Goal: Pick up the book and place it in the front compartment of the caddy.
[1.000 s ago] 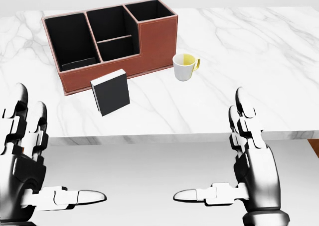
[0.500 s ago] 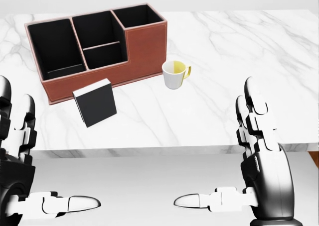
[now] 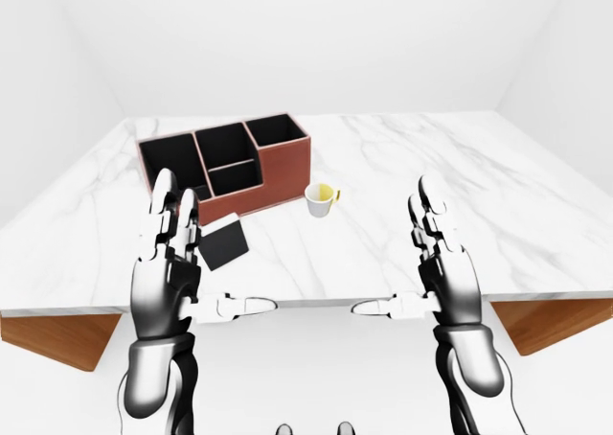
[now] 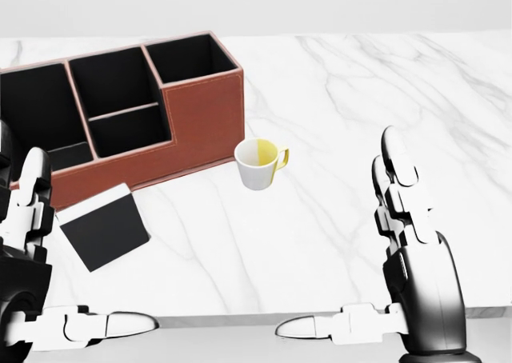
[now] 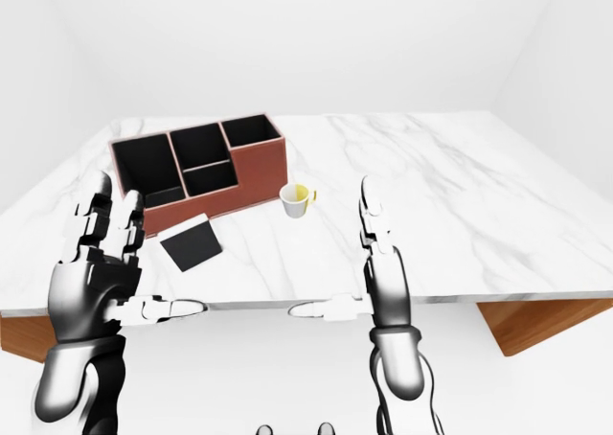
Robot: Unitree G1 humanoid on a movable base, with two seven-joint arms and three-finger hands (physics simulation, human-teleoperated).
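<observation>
- The left hand (image 5: 96, 263) is low at the left of the right-eye view. Its fingers are spread wide and it grips nothing.
- The right hand (image 4: 412, 259) is low at the right of the head view. It too is spread wide, with nothing in it.
- The whole head view has slid since a second ago: the things on the table (image 4: 384, 99) now sit more to the left and look bigger. I think the robot has rolled closer, and the things themselves have not moved.
- The book (image 4: 104, 229) stands upright on the table, just past the left hand. Nobody touches it. It is near the low wall of the caddy (image 4: 200, 115), but I cannot tell if they touch.
- The mug (image 4: 260, 163), white outside and yellow inside, stands just to the right of the caddy.
- The caddy sits at the top left of the head view. All its boxes look dark, and I see nothing in them.
- So the book is not picked up yet. Being closer should make the reach to it easier.
</observation>
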